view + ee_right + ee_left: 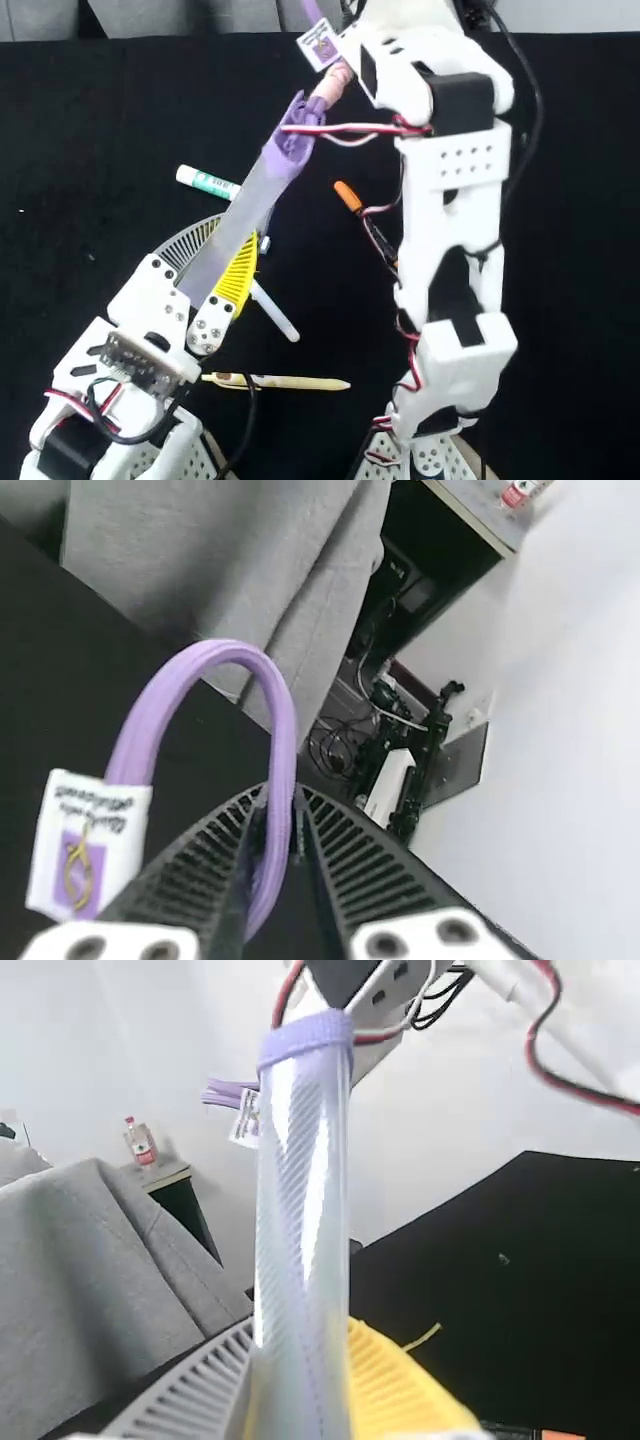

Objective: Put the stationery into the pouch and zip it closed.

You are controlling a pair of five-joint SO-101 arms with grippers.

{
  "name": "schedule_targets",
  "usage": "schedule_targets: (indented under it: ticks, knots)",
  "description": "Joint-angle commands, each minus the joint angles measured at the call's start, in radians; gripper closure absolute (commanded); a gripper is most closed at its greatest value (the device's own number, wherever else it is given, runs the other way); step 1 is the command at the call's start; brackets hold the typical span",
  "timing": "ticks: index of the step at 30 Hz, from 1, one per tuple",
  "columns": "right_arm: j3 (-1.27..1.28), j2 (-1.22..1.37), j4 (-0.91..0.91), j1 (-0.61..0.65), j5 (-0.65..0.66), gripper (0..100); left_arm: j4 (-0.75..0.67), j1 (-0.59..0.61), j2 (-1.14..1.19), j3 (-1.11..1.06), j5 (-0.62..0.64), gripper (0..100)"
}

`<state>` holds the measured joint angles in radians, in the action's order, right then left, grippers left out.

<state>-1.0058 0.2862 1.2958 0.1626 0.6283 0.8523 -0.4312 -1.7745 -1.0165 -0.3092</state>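
Note:
A long translucent pouch (250, 205) with a purple end is held taut in the air between the two arms. My left gripper (225, 255) is shut on its lower end, with the yellow finger (390, 1385) on one side and the grey ribbed finger (185, 1395) on the other. My right gripper (275, 825) is shut on the pouch's purple loop (205, 685), which carries a white tag (85, 845). This gripper sits at the back of the table (338, 55). On the table lie a green-and-white glue stick (207, 182), an orange marker (348, 195), a white pen (272, 310) and a beige pen (285, 382).
A black cloth (100, 120) covers the table. The right arm's white links (450, 250) stand tall on the right side, close to the orange marker. A grey sofa (70, 1260) lies beyond the table's edge.

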Motion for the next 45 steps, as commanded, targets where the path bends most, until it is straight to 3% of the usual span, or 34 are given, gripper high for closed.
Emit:
schedule_targets:
  ticks: [1, 12, 17, 30, 35, 41, 45]
  knots:
    - [-0.005, 0.061, -0.095, -0.074, 0.009, 98.8, -0.003, 0.008, -0.043, 0.104, -0.005, 97]
    - [-0.007, 0.208, -0.269, -0.173, 0.002, 98.8, 0.069, 0.015, -0.051, 0.217, 0.063, 97]
    - [-0.007, 0.297, -0.382, -0.218, -0.072, 98.8, 0.126, 0.015, -0.051, 0.294, 0.063, 97]
    - [-0.016, 0.587, -0.635, -0.252, -0.083, 98.8, 0.127, 0.015, -0.052, 0.414, 0.063, 97]
    - [-0.208, 0.576, -0.442, -0.247, -0.086, 98.8, 0.117, 0.015, -0.052, 0.352, 0.063, 97]
    - [-0.656, 0.493, -0.069, -0.249, -0.262, 98.8, -0.046, 0.015, -0.052, 0.102, 0.064, 97]
    - [-0.599, 0.3, 0.048, -0.221, -0.27, 98.8, -0.138, 0.004, -0.052, -0.047, 0.064, 95]
